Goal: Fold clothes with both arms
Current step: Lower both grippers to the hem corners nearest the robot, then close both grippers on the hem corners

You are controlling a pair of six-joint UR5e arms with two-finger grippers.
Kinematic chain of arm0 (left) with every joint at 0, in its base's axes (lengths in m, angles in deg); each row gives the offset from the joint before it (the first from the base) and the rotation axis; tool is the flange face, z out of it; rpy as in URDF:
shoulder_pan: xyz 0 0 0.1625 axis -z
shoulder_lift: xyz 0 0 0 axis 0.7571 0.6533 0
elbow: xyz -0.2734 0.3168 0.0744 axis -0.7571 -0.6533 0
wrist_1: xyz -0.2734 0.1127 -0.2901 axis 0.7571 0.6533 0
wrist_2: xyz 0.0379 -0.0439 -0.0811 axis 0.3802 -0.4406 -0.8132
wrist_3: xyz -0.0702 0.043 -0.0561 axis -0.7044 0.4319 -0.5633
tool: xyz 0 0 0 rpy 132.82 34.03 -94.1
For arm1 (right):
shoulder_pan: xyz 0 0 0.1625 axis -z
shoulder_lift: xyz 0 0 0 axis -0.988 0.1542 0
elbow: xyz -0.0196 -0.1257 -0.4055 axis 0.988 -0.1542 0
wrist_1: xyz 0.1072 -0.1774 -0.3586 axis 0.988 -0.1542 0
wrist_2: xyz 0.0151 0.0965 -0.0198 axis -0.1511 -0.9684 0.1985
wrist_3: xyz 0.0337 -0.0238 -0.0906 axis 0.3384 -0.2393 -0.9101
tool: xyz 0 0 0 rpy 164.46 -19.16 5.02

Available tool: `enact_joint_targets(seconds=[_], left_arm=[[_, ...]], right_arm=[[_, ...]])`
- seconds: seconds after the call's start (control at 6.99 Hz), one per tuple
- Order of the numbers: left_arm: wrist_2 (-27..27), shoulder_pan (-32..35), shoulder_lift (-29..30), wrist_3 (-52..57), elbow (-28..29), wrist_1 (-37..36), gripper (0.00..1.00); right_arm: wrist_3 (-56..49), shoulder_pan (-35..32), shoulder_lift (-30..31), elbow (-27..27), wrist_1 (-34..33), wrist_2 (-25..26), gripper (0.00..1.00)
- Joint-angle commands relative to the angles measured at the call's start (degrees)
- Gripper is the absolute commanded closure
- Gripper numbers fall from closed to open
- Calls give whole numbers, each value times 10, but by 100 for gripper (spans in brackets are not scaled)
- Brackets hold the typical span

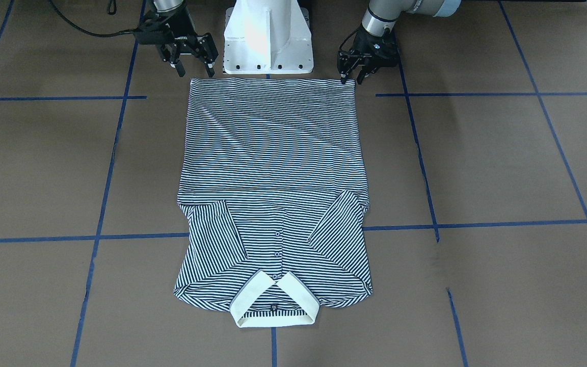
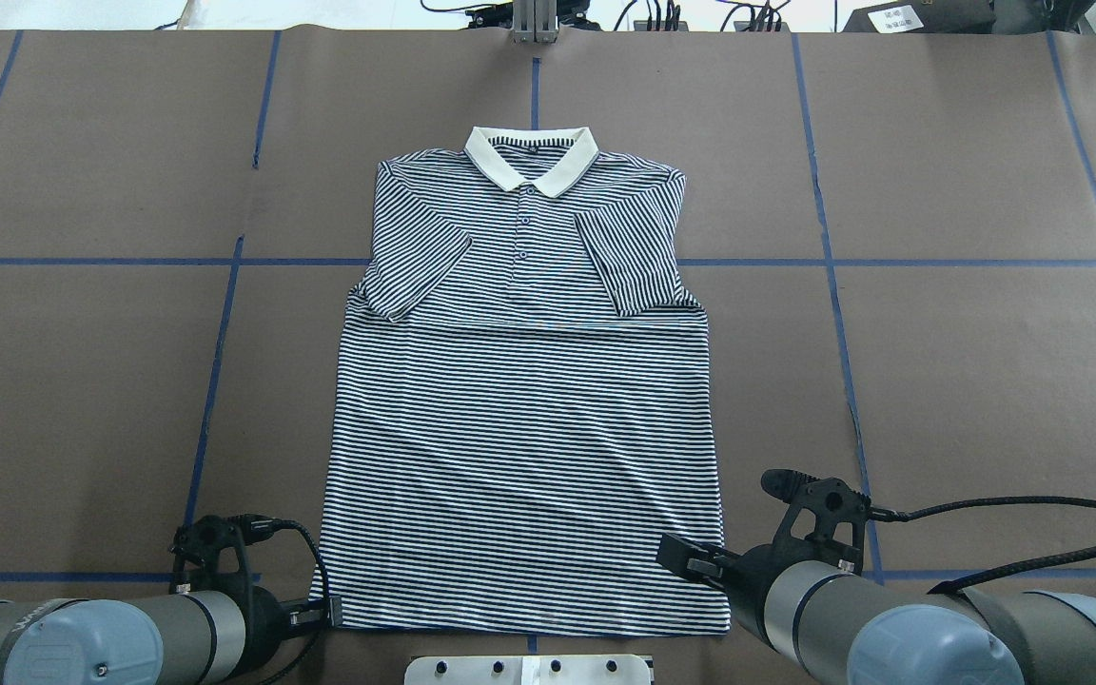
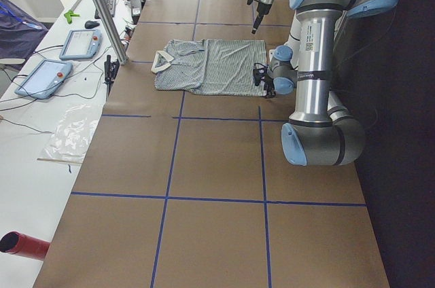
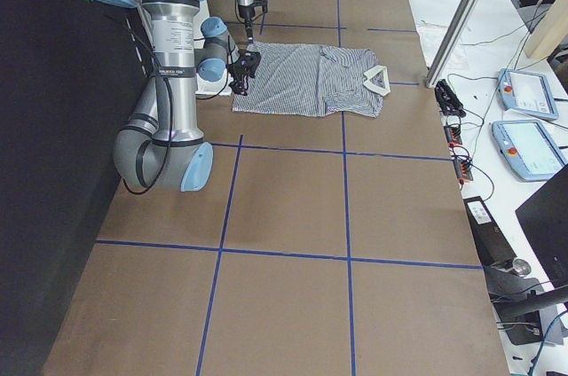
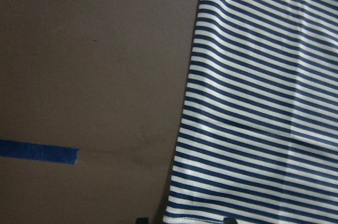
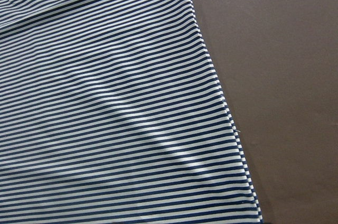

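The striped polo shirt (image 2: pixel 519 428) lies flat and face up on the brown table, its cream collar (image 2: pixel 531 166) at the far side, both short sleeves folded in over the chest and the hem toward me. My left gripper (image 1: pixel 351 79) is open just above the hem's left corner; in the left wrist view two fingertips (image 5: pixel 227 220) straddle that corner of the shirt (image 5: pixel 264 102). My right gripper (image 1: pixel 194 70) is open wide, above and just outside the hem's right corner. The right wrist view shows only shirt (image 6: pixel 105 102) and table. Neither gripper holds cloth.
The white pedestal base (image 1: pixel 268 41) stands between the two grippers, right behind the hem. Blue tape lines (image 1: pixel 135 236) cross the table. A metal post (image 3: pixel 102 9) and teach pendants (image 3: pixel 44 77) stand beyond the collar side.
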Motion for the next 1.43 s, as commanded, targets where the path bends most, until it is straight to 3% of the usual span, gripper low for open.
enact_joint_targets(seconds=[0.0,0.14,0.29,0.57,0.72,0.86,1.29], left_arm=[[0,-1,1,0,4,0,57],[-1,-1,1,0,4,0,86],[-1,-1,1,1,3,0,100],[-1,-1,2,1,2,0,100],[-1,-1,4,2,-1,0,100],[-2,-1,7,2,-2,0,100],[-6,-1,14,2,-15,0,100]], right_arm=[[0,0,0,0,0,0,11],[0,0,0,1,0,0,10],[0,0,0,1,0,0,10],[1,2,1,1,-1,0,11],[31,16,-1,-3,-5,20,26],[80,30,-3,-4,-35,25,34],[116,51,-7,-42,-62,39,35]])
